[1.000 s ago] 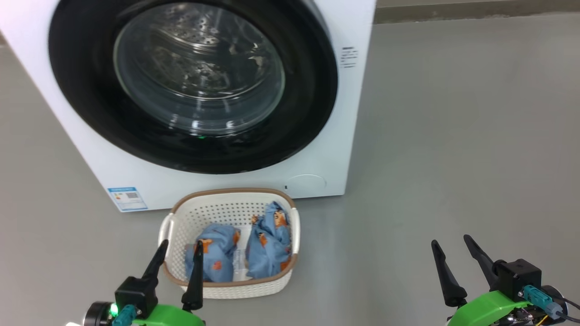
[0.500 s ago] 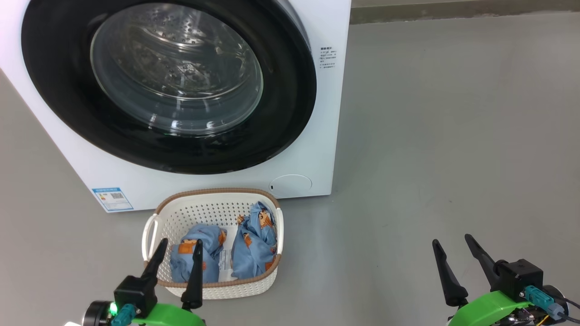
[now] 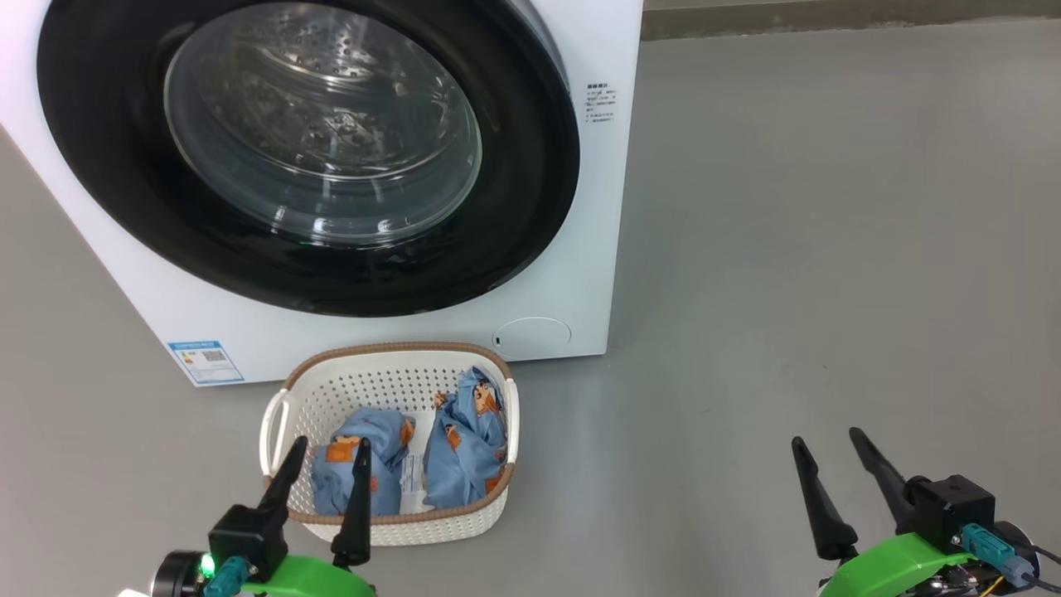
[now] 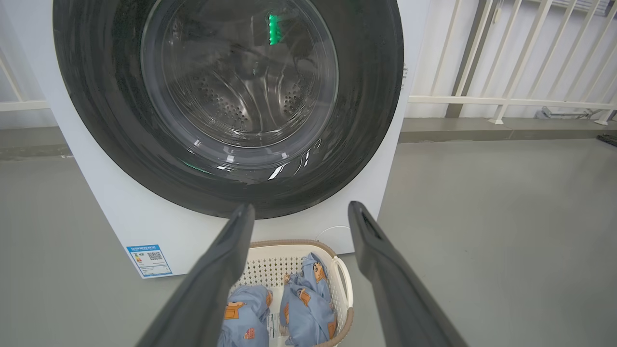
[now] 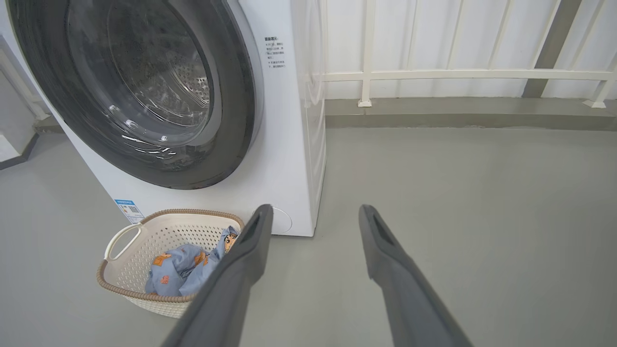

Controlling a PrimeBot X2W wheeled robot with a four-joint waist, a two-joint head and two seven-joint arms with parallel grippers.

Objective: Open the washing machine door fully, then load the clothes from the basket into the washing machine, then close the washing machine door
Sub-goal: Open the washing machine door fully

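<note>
Hanging empty, left gripper [image 3: 330,445] and right gripper [image 3: 826,439] are held wide open; clothes [image 3: 464,448] are seen in the basket [image 3: 390,348]; the washing machine door [image 3: 530,174] is shut.

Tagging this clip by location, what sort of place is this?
Probably a balcony or utility laundry spot: a white washing machine, a basket of clothes on the grey floor, white railing behind.

Inventory, placed from your right gripper [image 5: 315,208]:
1. Grey floor [image 3: 829,249]: smooth, lying beneath and all round the tips.
2. Raised grey kerb [image 5: 458,113]: well ahead of the tips, running across.
3. White railing [image 5: 462,74]: upright bars and one cross rail, feet on the kerb.
4. White panelled wall [image 5: 434,38]: behind the railing.
5. Slanting grey post [image 5: 549,43]: far ahead, off to the right.
</note>
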